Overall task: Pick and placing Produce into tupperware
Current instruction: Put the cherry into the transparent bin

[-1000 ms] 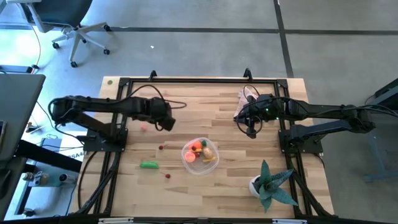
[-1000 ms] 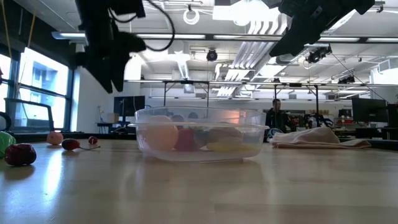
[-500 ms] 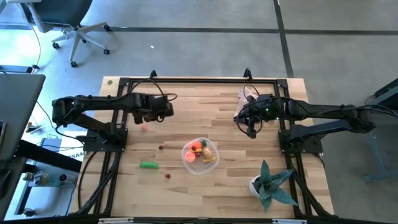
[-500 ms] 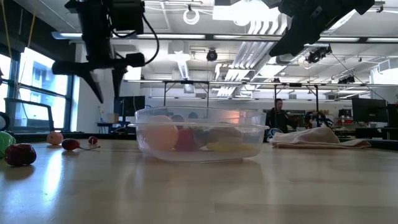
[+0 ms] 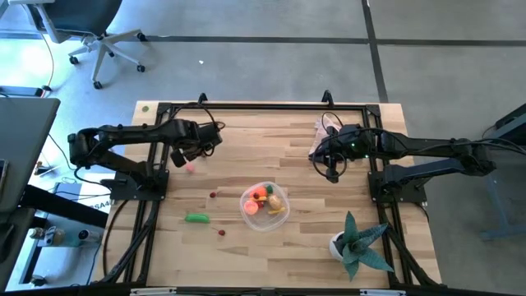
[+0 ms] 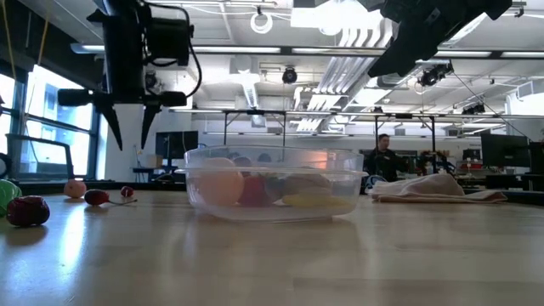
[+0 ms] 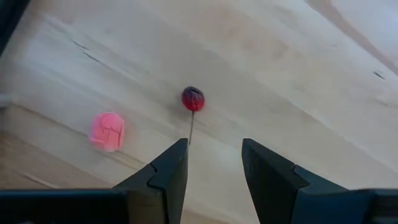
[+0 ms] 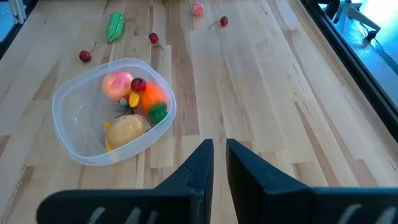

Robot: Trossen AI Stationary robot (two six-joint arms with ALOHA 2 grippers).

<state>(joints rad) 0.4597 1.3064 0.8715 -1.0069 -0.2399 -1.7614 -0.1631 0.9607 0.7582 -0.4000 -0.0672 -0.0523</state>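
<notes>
My left gripper point(image 7: 213, 157) hangs open above the table's left part point(image 5: 196, 150), fingers pointing down point(image 6: 127, 127). A red berry with a stem point(image 7: 193, 98) lies on the wood just ahead of its fingers, and a pink ball point(image 7: 107, 131) lies beside it point(image 5: 191, 167). The clear tupperware point(image 5: 265, 204) stands mid-table and holds an orange carrot point(image 8: 151, 95), a peach ball, a tan ball point(image 8: 125, 129), yellow sticks and a berry. A green pod point(image 5: 196, 218) and two more berries point(image 5: 212, 196) point(image 5: 220, 233) lie loose. My right gripper point(image 8: 216, 155) waits shut, raised at the right point(image 5: 331, 168).
A pink cloth point(image 5: 320, 131) lies at the far right under the right arm. A teal spiky plant in a white pot point(image 5: 357, 242) stands at the near right. A black frame point(image 5: 246, 105) rims the table. Bare wood lies between the tupperware and the near edge.
My left gripper has gone toward the table's left edge and sunk a little, away from the tupperware and toward the pink ball. It has rolled about its own axis, so both fingers now show side by side in the low view. Its fingers have stayed apart.
</notes>
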